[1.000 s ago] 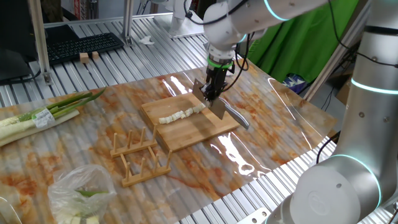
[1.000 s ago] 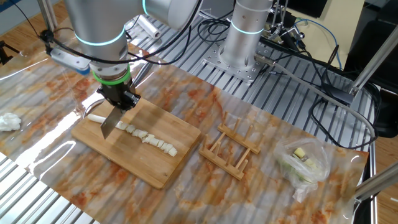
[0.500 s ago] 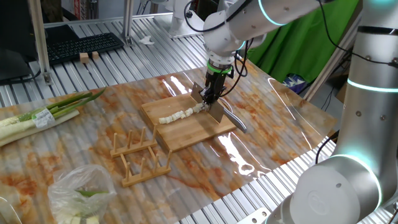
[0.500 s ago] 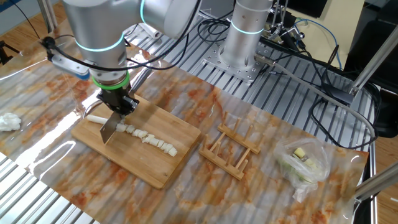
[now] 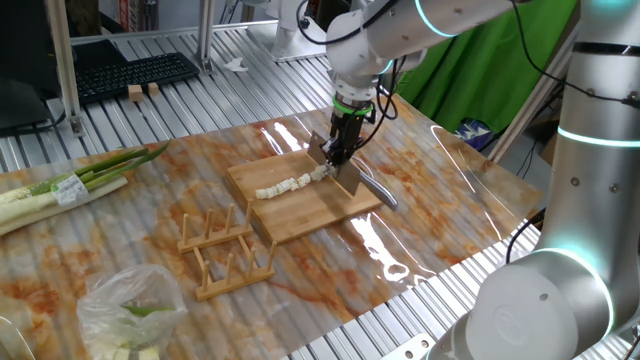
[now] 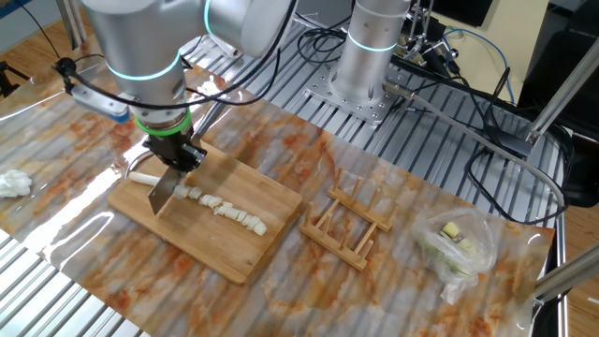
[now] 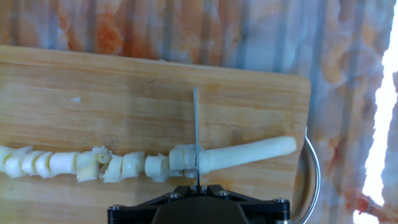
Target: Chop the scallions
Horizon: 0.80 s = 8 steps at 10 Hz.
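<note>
The scallions lie on the wooden board [image 7: 124, 99] as a row of several cut pale segments [image 7: 93, 165] plus one uncut white stalk [image 7: 249, 152] reaching almost to the board's edge. They also show in one fixed view [image 5: 285, 186] and in the other fixed view [image 6: 225, 208]. My gripper [image 5: 343, 140] is shut on a knife [image 6: 165, 190]. The blade [image 7: 196, 134] stands edge-down in the stalk, between the last cut piece and the uncut length. The uncut end shows in the other fixed view [image 6: 142, 178].
A green-and-white labelled bundle [image 5: 70, 185] lies at the table's left. A clear plastic bag of green bits [image 5: 130, 310] sits at the front. A wooden rack [image 5: 225, 250] stands beside the board. A white crumpled scrap [image 6: 11, 183] lies on the table.
The gripper and knife have shifted a little along the stalk toward the uncut end and come down onto it. One more segment is parted from the stalk.
</note>
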{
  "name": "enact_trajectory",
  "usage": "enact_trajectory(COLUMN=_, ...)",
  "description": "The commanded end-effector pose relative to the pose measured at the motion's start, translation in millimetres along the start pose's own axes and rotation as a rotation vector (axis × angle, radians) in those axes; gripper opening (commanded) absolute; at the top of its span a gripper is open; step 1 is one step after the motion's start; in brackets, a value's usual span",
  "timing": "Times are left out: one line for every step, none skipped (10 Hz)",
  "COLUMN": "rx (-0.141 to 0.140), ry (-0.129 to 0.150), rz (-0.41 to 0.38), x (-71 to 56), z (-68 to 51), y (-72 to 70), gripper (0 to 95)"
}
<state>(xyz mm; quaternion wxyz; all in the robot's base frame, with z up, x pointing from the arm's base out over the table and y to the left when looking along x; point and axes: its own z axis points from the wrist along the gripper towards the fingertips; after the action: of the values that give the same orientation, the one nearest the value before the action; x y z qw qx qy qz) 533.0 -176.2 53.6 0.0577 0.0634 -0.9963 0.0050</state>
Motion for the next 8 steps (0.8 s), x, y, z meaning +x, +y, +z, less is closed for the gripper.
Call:
enact_trajectory(rx=-0.003, ry=-0.005, rz=-0.001, x=-2.0, z=-5.0, y=-2.9, gripper=0.0)
enact_trajectory(rx=0.000, ry=0.000, rz=-0.008, x=-3.1, z=-11.0, y=-6.5, gripper=0.0)
enact_trajectory(rx=0.010, ry=0.001, rz=-0.020, x=-4.5, z=-14.5, y=-10.1, gripper=0.0)
enact_trajectory(rx=0.015, ry=0.000, rz=-0.027, x=-6.2, z=-17.1, y=-14.3, gripper=0.0)
enact_trajectory(rx=0.015, ry=-0.003, rz=-0.027, x=-6.6, z=-17.6, y=-15.5, gripper=0.0)
enact_trajectory(rx=0.014, ry=-0.003, rz=-0.027, x=-6.4, z=-18.0, y=-15.7, gripper=0.0)
enact_trajectory(rx=0.015, ry=-0.003, rz=-0.028, x=-6.5, z=-17.9, y=-15.9, gripper=0.0)
enact_trajectory(rx=0.016, ry=-0.001, rz=-0.032, x=-6.7, z=-17.0, y=-15.8, gripper=0.0)
